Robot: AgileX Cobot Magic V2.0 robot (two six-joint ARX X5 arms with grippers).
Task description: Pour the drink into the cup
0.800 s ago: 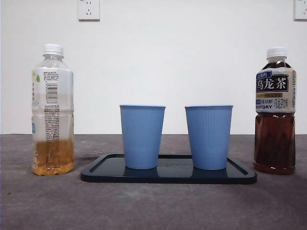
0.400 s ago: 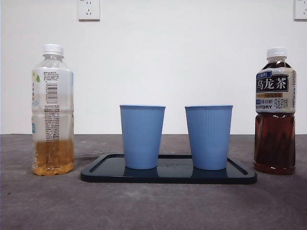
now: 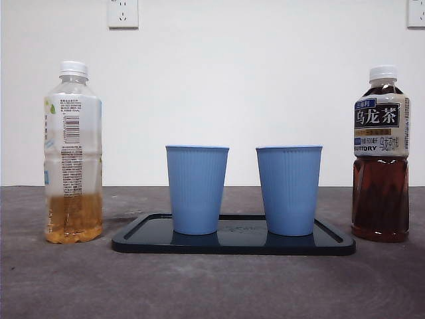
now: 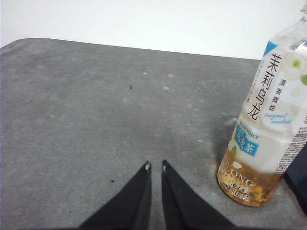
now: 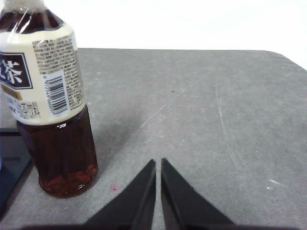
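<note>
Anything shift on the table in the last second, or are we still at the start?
Nothing visibly changed. The pale tea bottle, the dark oolong bottle, and both blue cups on the black tray stand where they were, caps on. Neither arm has entered the front view; the left tool and right tool are shut, holding nothing.

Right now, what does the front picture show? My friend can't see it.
Two blue cups stand upright on a dark tray, with a roughly quarter-full bottle on the left and a full dark tea bottle on the right. Both bottles are capped.
</note>
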